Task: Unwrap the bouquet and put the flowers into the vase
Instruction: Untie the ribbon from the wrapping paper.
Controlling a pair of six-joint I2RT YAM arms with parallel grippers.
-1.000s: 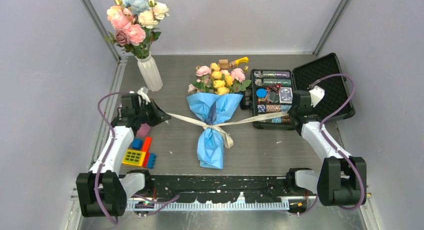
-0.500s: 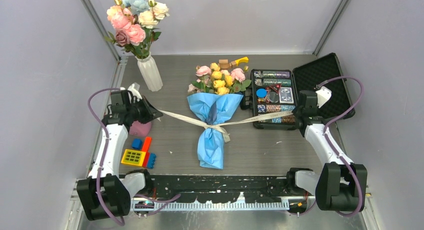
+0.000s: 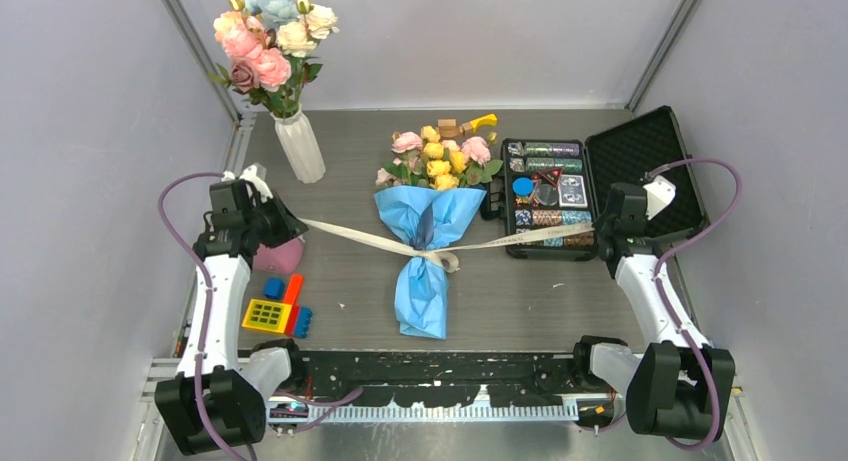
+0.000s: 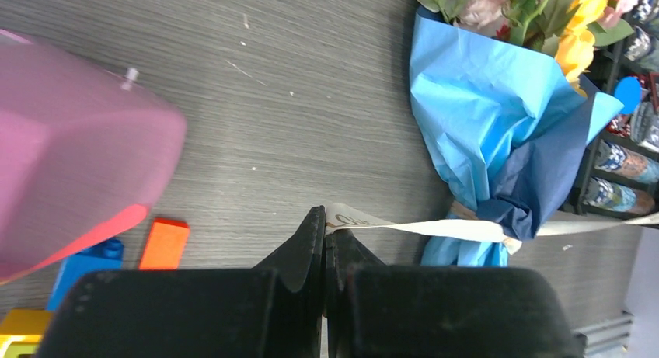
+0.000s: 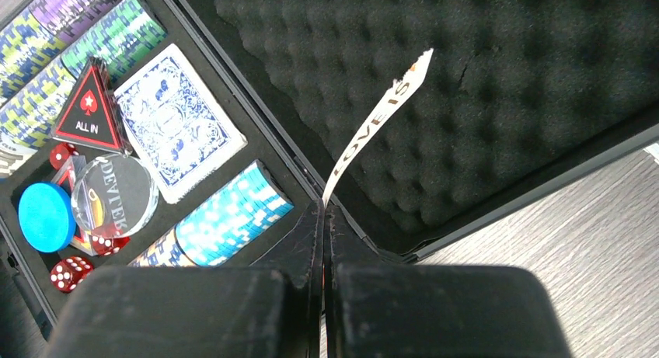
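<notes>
Grey wood-grain worktop, pale walls around. The left fingers are pressed together, pinching one end of the cream ribbon. The right fingers pinch its other end above the open black case. The ribbon runs taut between them. The bouquet lies mid-worktop, long axis near-to-far, its flowers pointing away from the arms. The vase stands upright at far left.

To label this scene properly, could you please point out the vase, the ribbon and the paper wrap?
vase (image 3: 301, 151), top view, on its ribbed white body.
ribbon (image 3: 350, 233), top view, on its left strand, mid-span.
wrap (image 3: 420, 291), top view, on the light blue tail at its near end.
</notes>
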